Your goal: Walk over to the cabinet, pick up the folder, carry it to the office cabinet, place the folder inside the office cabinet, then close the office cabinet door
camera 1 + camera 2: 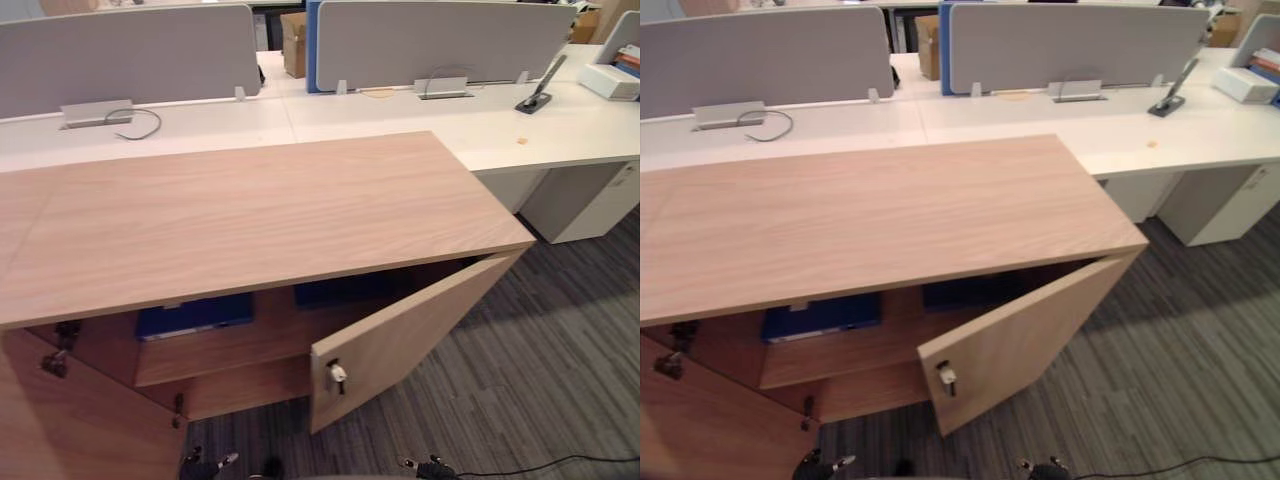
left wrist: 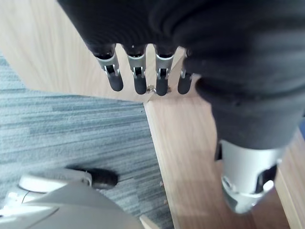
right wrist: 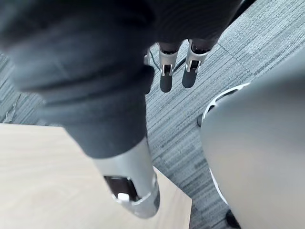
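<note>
A low wooden cabinet [image 1: 250, 215] stands right in front of me with both doors swung open. On its upper shelf a blue folder [image 1: 195, 315] lies flat, and a second, darker blue folder [image 1: 340, 290] lies to its right. The right door [image 1: 400, 335] stands half open, with a key [image 1: 337, 375] in its lock. The left door [image 1: 80, 420] is open at the lower left. My left hand [image 2: 139, 76] hangs beside a wooden door edge, fingers straight and holding nothing. My right hand [image 3: 167, 71] hangs over the grey carpet, fingers straight and holding nothing.
White desks [image 1: 560, 125] with grey partition screens [image 1: 430, 40] run behind the cabinet. A white drawer unit [image 1: 590, 205] sits under the desk at right. A cardboard box [image 1: 293, 42] stands between the screens. Striped grey carpet [image 1: 540, 360] stretches to the right.
</note>
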You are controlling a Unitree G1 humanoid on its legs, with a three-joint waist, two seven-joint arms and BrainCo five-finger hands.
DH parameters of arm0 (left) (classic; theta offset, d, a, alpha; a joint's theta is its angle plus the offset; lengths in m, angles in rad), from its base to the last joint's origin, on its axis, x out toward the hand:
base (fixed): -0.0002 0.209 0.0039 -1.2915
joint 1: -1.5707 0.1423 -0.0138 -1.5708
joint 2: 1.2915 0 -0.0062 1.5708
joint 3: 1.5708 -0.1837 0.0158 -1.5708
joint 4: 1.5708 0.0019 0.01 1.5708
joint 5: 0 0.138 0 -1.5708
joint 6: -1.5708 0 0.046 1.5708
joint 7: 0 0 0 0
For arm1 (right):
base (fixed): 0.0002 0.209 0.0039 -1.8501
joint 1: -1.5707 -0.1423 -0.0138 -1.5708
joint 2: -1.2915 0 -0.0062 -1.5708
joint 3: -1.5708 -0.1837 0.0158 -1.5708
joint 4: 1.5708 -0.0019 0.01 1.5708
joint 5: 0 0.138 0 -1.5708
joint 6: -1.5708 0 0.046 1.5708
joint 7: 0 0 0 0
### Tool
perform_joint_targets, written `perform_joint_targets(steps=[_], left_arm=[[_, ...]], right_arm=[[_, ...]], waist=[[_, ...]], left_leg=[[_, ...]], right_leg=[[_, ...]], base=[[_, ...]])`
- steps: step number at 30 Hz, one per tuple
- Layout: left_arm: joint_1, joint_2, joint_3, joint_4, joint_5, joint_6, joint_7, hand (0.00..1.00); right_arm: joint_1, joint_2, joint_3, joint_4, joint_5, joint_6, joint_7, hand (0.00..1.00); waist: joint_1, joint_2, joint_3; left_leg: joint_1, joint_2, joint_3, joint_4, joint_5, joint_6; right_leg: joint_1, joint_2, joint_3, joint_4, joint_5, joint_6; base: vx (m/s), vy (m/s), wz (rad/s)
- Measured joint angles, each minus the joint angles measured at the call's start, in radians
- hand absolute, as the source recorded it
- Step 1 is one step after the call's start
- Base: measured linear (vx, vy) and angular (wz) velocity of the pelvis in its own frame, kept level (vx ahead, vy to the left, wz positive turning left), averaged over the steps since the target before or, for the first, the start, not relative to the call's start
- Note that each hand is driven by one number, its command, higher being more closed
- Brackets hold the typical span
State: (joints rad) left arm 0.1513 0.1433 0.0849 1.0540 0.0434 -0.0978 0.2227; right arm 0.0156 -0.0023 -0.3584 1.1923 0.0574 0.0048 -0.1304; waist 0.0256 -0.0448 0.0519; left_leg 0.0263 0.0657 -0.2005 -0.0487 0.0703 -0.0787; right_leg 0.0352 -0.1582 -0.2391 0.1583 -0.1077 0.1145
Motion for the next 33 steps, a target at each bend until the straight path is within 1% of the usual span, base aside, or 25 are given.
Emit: perform_joint_targets(steps=[2, 4, 5, 7, 8, 9, 10, 11, 12, 13, 14, 16, 18, 19, 21, 22, 23, 24, 26, 28, 29, 30, 31, 32, 33], left_arm=[[0.003, -0.002, 0.019, 0.012, -0.008, -0.001, 0.006, 0.0], [0.003, -0.003, 0.023, 0.015, -0.016, -0.001, 0.013, 0.0], [0.001, -0.006, 0.033, 0.015, -0.019, -0.001, 0.014, 0.0], [-0.004, -0.006, 0.036, 0.014, -0.023, -0.001, 0.018, 0.0], [-0.011, -0.003, 0.034, 0.012, -0.022, -0.001, 0.021, 0.0], [-0.016, -0.003, 0.03, 0.002, -0.022, -0.001, 0.023, 0.0], [-0.023, -0.002, 0.03, -0.014, -0.02, -0.002, 0.023, 0.0], [-0.027, -0.001, 0.03, -0.015, -0.018, -0.002, 0.023, 0.0], [-0.022, -0.002, 0.03, -0.015, -0.016, -0.001, 0.023, 0.0], [-0.013, -0.005, 0.028, -0.016, -0.014, -0.001, 0.023, 0.0], [-0.008, -0.006, 0.027, -0.015, -0.013, -0.001, 0.023, 0.0], [-0.006, 0.001, 0.027, -0.025, -0.013, 0.0, 0.017, 0.0], [0.0, -0.005, 0.03, -0.025, -0.013, 0.002, 0.01, 0.0], [0.008, -0.006, 0.031, -0.025, -0.013, 0.003, 0.008, 0.0], [0.01, -0.006, 0.033, -0.028, 0.0, 0.004, -0.001, 0.0], [0.009, -0.006, 0.033, -0.031, 0.004, 0.004, -0.003, 0.0], [0.009, -0.01, 0.037, -0.039, 0.004, 0.004, -0.006, 0.0], [0.01, -0.011, 0.038, -0.043, 0.004, 0.004, -0.006, 0.0], [0.009, -0.004, 0.043, -0.044, 0.0, 0.004, -0.009, 0.0], [0.009, -0.002, 0.039, -0.044, 0.003, 0.003, -0.011, 0.0], [0.006, -0.006, 0.032, -0.042, 0.011, 0.003, -0.014, 0.0], [0.007, -0.01, 0.03, -0.04, 0.018, 0.002, -0.015, 0.0], [0.008, -0.013, 0.02, -0.029, 0.029, 0.002, -0.017, 0.0], [0.006, -0.001, -0.002, -0.023, 0.039, 0.003, -0.022, 0.0], [-0.003, 0.012, -0.033, -0.023, 0.057, 0.003, -0.029, 0.0]], right_arm=[[0.008, -0.003, 0.032, -0.001, 0.0, -0.009, 0.0, 0.0], [0.011, -0.004, 0.056, -0.001, 0.001, -0.018, 0.001, 0.0], [0.011, -0.004, 0.071, -0.001, 0.0, -0.026, 0.002, 0.0], [0.015, -0.004, 0.076, -0.001, 0.0, -0.031, 0.004, 0.0], [0.015, -0.004, 0.073, -0.001, 0.001, -0.032, 0.004, 0.0], [0.013, -0.004, 0.066, -0.001, 0.0, -0.034, 0.004, 0.0], [0.007, -0.004, 0.063, 0.0, 0.0, -0.033, 0.004, 0.0], [0.006, -0.005, 0.057, 0.0, 0.0, -0.034, 0.004, 0.0], [0.007, -0.006, 0.041, 0.0, 0.0, -0.033, 0.004, 0.0], [0.009, -0.007, 0.022, -0.002, 0.001, -0.033, 0.004, 0.0], [0.008, -0.008, 0.015, -0.004, 0.001, -0.034, 0.004, 0.0], [0.01, -0.003, -0.024, 0.0, 0.001, -0.028, 0.005, 0.0], [0.013, -0.001, -0.05, -0.002, 0.002, -0.026, 0.005, 0.0], [0.015, 0.001, -0.054, -0.003, 0.005, -0.027, 0.005, 0.0], [0.017, 0.006, -0.059, -0.012, 0.006, -0.027, 0.005, 0.0], [0.017, 0.007, -0.061, -0.014, 0.006, -0.026, 0.005, 0.0], [0.017, 0.01, -0.061, -0.019, 0.006, -0.026, 0.005, 0.0], [0.016, 0.014, -0.06, -0.022, 0.006, -0.026, 0.005, 0.0], [0.005, 0.025, -0.049, -0.027, 0.003, -0.027, 0.008, 0.0], [0.005, 0.028, -0.028, -0.033, 0.002, -0.027, 0.01, 0.0], [0.003, 0.023, 0.002, -0.045, 0.001, -0.028, 0.011, 0.0], [0.003, 0.016, 0.013, -0.059, 0.001, -0.029, 0.011, 0.0], [0.008, 0.005, 0.034, -0.082, 0.001, -0.031, 0.01, 0.0], [0.019, 0.006, 0.042, -0.104, 0.002, -0.035, 0.009, 0.0], [0.032, 0.008, 0.06, -0.126, 0.003, -0.041, 0.009, 0.0]], waist=[[-0.008, 0.001, 0.0], [-0.011, 0.004, -0.001], [-0.01, 0.004, 0.002], [-0.013, 0.002, 0.005], [-0.014, 0.0, 0.011], [-0.014, 0.001, 0.019], [-0.009, -0.007, 0.044], [-0.005, -0.01, 0.055], [-0.006, -0.005, 0.056], [-0.009, 0.004, 0.056], [-0.013, 0.012, 0.058], [-0.002, -0.001, 0.06], [-0.003, 0.0, 0.06], [-0.003, -0.004, 0.057], [-0.007, -0.009, 0.054], [-0.009, -0.01, 0.054], [-0.007, -0.009, 0.051], [-0.005, -0.01, 0.051], [-0.003, -0.025, 0.061], [-0.007, -0.027, 0.062], [-0.01, -0.015, 0.071], [-0.013, -0.004, 0.075], [-0.026, 0.012, 0.076], [-0.035, 0.015, 0.077], [-0.037, 0.007, 0.074]], left_leg=[[0.002, 0.044, -0.015, 0.002, -0.002, -0.029], [-0.007, 0.063, -0.028, 0.014, -0.008, -0.042], [-0.014, 0.07, -0.04, 0.032, -0.014, -0.05], [-0.057, 0.063, -0.047, 0.09, -0.024, -0.058], [-0.085, 0.058, 0.004, 0.128, -0.024, -0.055], [-0.115, 0.06, 0.085, 0.164, -0.023, -0.038], [-0.136, 0.07, 0.226, 0.24, -0.057, 0.011], [-0.17, 0.093, 0.333, 0.352, -0.108, 0.047], [-0.189, 0.107, 0.412, 0.435, -0.149, 0.061], [-0.192, 0.113, 0.493, 0.463, -0.18, 0.07], [-0.192, 0.112, 0.513, 0.449, -0.186, 0.072], [-0.2, 0.054, 0.507, 0.38, -0.164, 0.088], [-0.195, 0.008, 0.494, 0.328, -0.147, 0.105], [-0.184, -0.015, 0.478, 0.291, -0.129, 0.11], [-0.131, -0.089, 0.43, 0.138, -0.044, 0.133], [-0.114, -0.105, 0.415, 0.091, -0.018, 0.137], [-0.087, -0.125, 0.389, 0.01, 0.025, 0.138], [-0.073, -0.13, 0.381, -0.028, 0.045, 0.138], [-0.065, -0.145, 0.34, -0.041, 0.052, 0.138], [-0.052, -0.158, 0.308, -0.042, 0.05, 0.138], [-0.044, -0.164, 0.281, -0.046, 0.043, 0.141], [-0.039, -0.157, 0.265, -0.045, 0.039, 0.144], [-0.026, -0.153, 0.237, -0.045, 0.035, 0.149], [-0.019, -0.155, 0.21, -0.04, 0.035, 0.151], [-0.012, -0.162, 0.183, -0.04, 0.035, 0.149]], right_leg=[[0.027, 0.05, -0.016, -0.036, 0.01, -0.016], [0.043, 0.073, -0.034, -0.056, 0.015, -0.027], [0.055, 0.085, -0.045, -0.067, 0.017, -0.033], [0.062, 0.086, -0.076, -0.065, 0.012, -0.043], [0.067, 0.082, -0.102, -0.063, 0.011, -0.046], [0.069, 0.079, -0.124, -0.06, 0.009, -0.052], [0.064, 0.07, -0.149, -0.051, 0.003, -0.066], [0.064, 0.064, -0.167, -0.039, -0.002, -0.071], [0.065, 0.06, -0.174, -0.032, -0.009, -0.07], [0.065, 0.055, -0.187, -0.023, -0.024, -0.06], [0.062, 0.053, -0.197, -0.015, -0.031, -0.05], [0.034, 0.021, -0.2, 0.002, -0.038, -0.04], [0.027, -0.004, -0.2, -0.003, -0.038, -0.039], [0.029, -0.016, -0.2, -0.008, -0.038, -0.038], [0.047, -0.036, -0.206, -0.033, -0.028, -0.04], [0.054, -0.043, -0.222, -0.036, -0.02, -0.03], [0.058, -0.048, -0.246, -0.043, -0.017, -0.026], [0.061, -0.048, -0.254, -0.046, -0.017, -0.026], [0.091, -0.053, -0.276, -0.048, -0.016, -0.028], [0.114, -0.062, -0.284, -0.037, -0.015, -0.028], [0.108, -0.077, -0.292, 0.025, -0.016, -0.028], [0.09, -0.09, -0.291, 0.088, -0.019, -0.032], [0.025, -0.125, -0.252, 0.27, -0.022, -0.039], [-0.031, -0.153, -0.185, 0.395, -0.042, -0.06], [-0.074, -0.164, -0.092, 0.47, -0.062, -0.058]], base=[[-0.03, -0.203, 0.12], [-0.03, -0.148, 0.18], [-0.03, -0.119, 0.26], [-0.06, -0.077, 0.44], [-0.11, -0.04, 0.68], [-0.13, 0.016, 0.67], [-0.13, 0.038, 0.57], [-0.1, 0.079, 0.42], [-0.04, 0.083, 0.37], [-0.01, 0.115, 0.39], [0.0, 0.172, 0.5], [0.01, 0.197, 0.49], [0.05, 0.15, 0.42], [0.08, 0.143, 0.56], [0.11, 0.099, 0.78], [0.15, 0.076, 0.81], [0.13, 0.053, 0.58], [0.16, 0.056, 0.62], [0.13, 0.025, 0.53], [0.06, 0.005, 0.51], [0.02, 0.017, 0.51], [-0.01, 0.049, 0.55], [-0.02, 0.049, 0.63], [-0.03, 0.072, 0.89], [-0.01, 0.048, 0.77]])
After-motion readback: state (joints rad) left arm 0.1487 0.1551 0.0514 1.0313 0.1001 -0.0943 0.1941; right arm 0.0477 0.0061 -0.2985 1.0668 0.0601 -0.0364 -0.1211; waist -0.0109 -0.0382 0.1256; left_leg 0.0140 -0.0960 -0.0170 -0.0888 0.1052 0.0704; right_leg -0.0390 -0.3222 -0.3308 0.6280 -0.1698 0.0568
